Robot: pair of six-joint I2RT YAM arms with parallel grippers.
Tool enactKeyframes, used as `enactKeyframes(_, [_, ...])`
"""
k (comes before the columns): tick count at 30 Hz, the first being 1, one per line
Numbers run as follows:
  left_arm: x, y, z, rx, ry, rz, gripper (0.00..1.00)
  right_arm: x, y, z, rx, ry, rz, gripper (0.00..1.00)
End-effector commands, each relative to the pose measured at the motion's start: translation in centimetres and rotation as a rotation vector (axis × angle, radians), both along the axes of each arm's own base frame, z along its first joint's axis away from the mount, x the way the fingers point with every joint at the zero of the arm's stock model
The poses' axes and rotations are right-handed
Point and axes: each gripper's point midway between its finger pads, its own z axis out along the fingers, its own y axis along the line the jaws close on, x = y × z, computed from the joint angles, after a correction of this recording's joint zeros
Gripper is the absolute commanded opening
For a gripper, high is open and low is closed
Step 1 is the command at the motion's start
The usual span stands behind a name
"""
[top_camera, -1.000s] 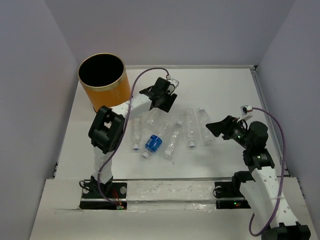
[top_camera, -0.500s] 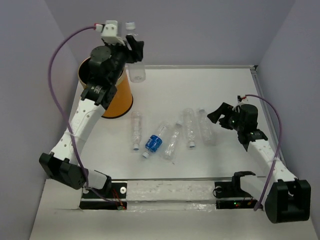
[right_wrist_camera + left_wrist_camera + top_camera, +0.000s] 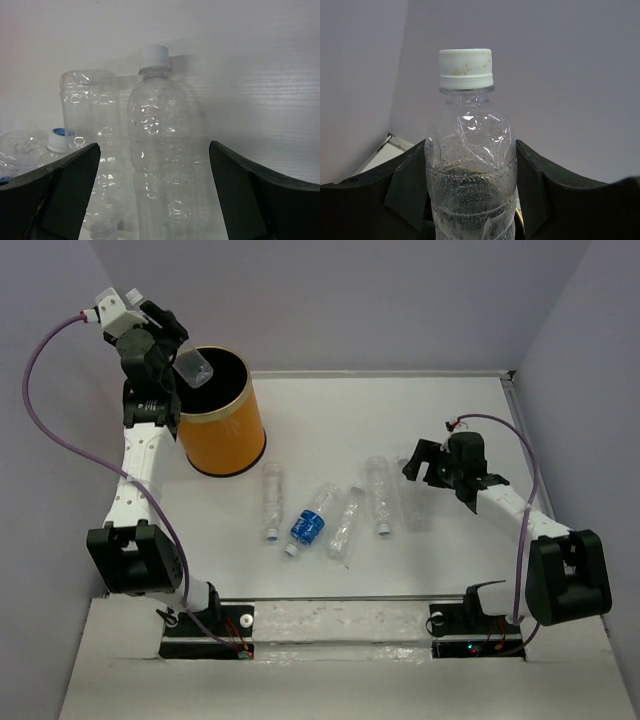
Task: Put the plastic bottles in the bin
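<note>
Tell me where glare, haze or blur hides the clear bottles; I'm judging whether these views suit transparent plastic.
Left wrist: sharp, the held bottle crisp, small highlights on its creases. Right wrist: milky, low contrast, the capped bottle fading into the white table. Top external: even light, the blue-label bottle plain, the clear bottle beside it faint.

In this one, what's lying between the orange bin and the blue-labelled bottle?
One clear bottle lies on its side between the bin and the blue-labelled bottle. Nothing else is in that stretch. The top external view shows it.
</note>
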Motion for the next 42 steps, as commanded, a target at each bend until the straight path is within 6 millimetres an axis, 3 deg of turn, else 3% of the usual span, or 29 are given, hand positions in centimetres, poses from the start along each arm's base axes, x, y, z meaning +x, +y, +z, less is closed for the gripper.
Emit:
enactKeyframes(1, [0.5, 1.7, 1.7, 0.014, -0.097, 0.070, 0.56, 2.4, 0.1, 0.7, -0.052, -0.042, -0.004, 0.95])
enactKeyframes(8, [1.7, 2.1, -2.3, 0.044, -0.036, 0.089, 0.69, 4.6, 1.1, -1.4, -0.062, 0.020, 0.022, 0.94])
enactKeyframes(12, [1.2, 2.1, -4.3, 0.046, -0.010, 0.085, 0.92, 5.5, 1.9, -2.4, -0.038, 0.055, 0.044, 0.92])
enactKeyframes(13, [0.9, 2.0, -4.1, 0.050, -0.015, 0.080, 0.99, 5.6, 2.1, -2.6, -0.031, 0.061, 0.049, 0.91])
enactKeyframes(15, [0.5, 1.8, -4.3, 0.057, -0.012, 0.074, 0.99, 5.8, 2.2, -2.8, -0.026, 0.068, 0.049, 0.90])
enactKeyframes(20, [-1.6, 0.9, -1.2, 0.052, -0.082, 0.030, 0.99, 5.5, 1.8, -3.7, -0.043, 0.085, 0.035, 0.86])
enactKeyframes(24, [-4.0, -2.1, 1.7, 0.033, -0.113, -0.064, 0.99, 4.9, 1.3, -4.5, -0.058, 0.105, 0.013, 0.83])
enactKeyframes(26, [-4.9, -5.3, 1.9, 0.038, -0.086, -0.133, 0.99, 4.8, 1.3, -4.7, -0.057, 0.112, 0.013, 0.79])
enactKeyframes(27, [-6.1, -7.9, 2.6, 0.037, -0.088, -0.193, 0.99, 4.7, 1.3, -4.7, -0.054, 0.115, 0.010, 0.70])
enactKeyframes(28, [-6.8, -9.3, 2.2, 0.038, -0.067, -0.227, 0.99, 4.7, 1.2, -4.6, -0.055, 0.111, 0.008, 0.67])
enactKeyframes(30, [-8.1, -12.0, 0.2, 0.041, 0.010, -0.312, 0.99, 4.4, 0.8, -4.5, -0.064, 0.112, -0.015, 0.62])
enactKeyframes(31, [-9.6, -14.6, -1.5, 0.036, 0.053, -0.410, 0.99, 4.5, 0.4, -3.5, -0.070, 0.083, -0.043, 0.57])
enactKeyframes(33, [-11.0, -16.7, -4.7, 0.032, 0.135, -0.507, 0.99, 4.1, -0.2, -2.8, -0.086, 0.062, -0.063, 0.48])
enactKeyframes(34, [-11.8, -17.6, -6.1, 0.029, 0.175, -0.549, 0.99, 4.0, -0.5, -1.5, -0.091, 0.028, -0.071, 0.44])
enactKeyframes(35, [-13.6, -19.4, -7.5, 0.037, 0.224, -0.651, 0.99, 3.9, -0.9, -1.0, -0.101, 0.015, -0.084, 0.41])
enactKeyframes(36, [-14.4, -20.0, -10.0, 0.036, 0.298, -0.681, 0.99, 3.5, -1.1, -0.7, -0.114, 0.015, -0.082, 0.35])
enactKeyframes(38, [-16.9, -21.1, -12.9, 0.050, 0.398, -0.748, 0.99, 3.2, -2.1, 1.0, -0.144, -0.026, -0.122, 0.29])
enactKeyframes(40, [-18.8, -20.9, -16.0, 0.053, 0.486, -0.761, 0.99, 2.4, -2.7, 1.7, -0.163, -0.040, -0.132, 0.29])
enactKeyframes(42, [-20.2, -20.4, -18.4, 0.038, 0.543, -0.747, 0.99, 1.6, -3.0, 3.7, -0.155, -0.084, -0.138, 0.27])
